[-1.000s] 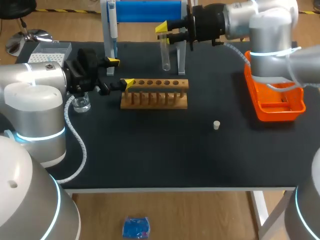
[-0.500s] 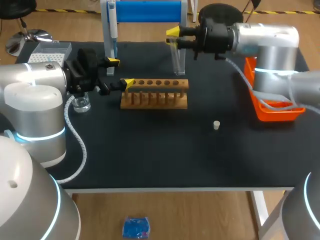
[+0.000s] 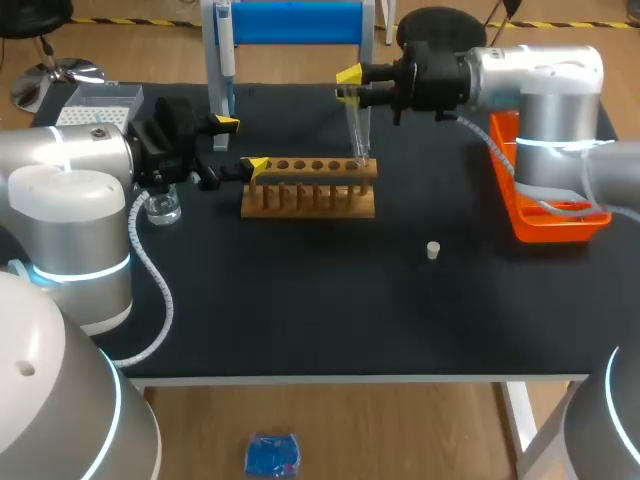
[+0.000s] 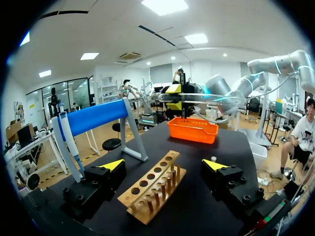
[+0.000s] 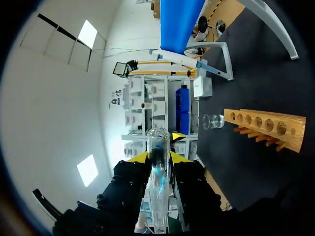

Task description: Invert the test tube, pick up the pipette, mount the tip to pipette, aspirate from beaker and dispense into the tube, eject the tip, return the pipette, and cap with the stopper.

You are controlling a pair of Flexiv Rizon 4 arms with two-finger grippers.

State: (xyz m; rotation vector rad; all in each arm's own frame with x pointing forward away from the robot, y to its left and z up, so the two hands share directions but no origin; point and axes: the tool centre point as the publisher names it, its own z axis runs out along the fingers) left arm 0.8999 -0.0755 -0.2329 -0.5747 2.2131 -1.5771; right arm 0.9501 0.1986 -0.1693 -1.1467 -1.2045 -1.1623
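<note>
**Tube's in the air, first step nearly wrapped up**

So here's where I'm at. My right gripper is clamped on the test tube, pinching it near one end, over the far middle of the table. The tube is held close to level. Its free end is well higher than the wooden rack.

My left gripper is at the rack's left end with its fingers spread wide, grasping nothing. From its wrist camera the rack lies between them with a gap on both sides.

My read: this is the tail end of the "invert the tube" step, i.e. holding it level in my right gripper. Everything else looks untouched:
- The pipette hangs on its stand at the far left.
- The beaker sits near the left edge, beside my left arm.
- The stopper lies alone on the mat, nearer the front and right of the rack.

Next move, I reckon: keep holding the tube still in the air with my right gripper. The left arm's off to the pipette.
</note>
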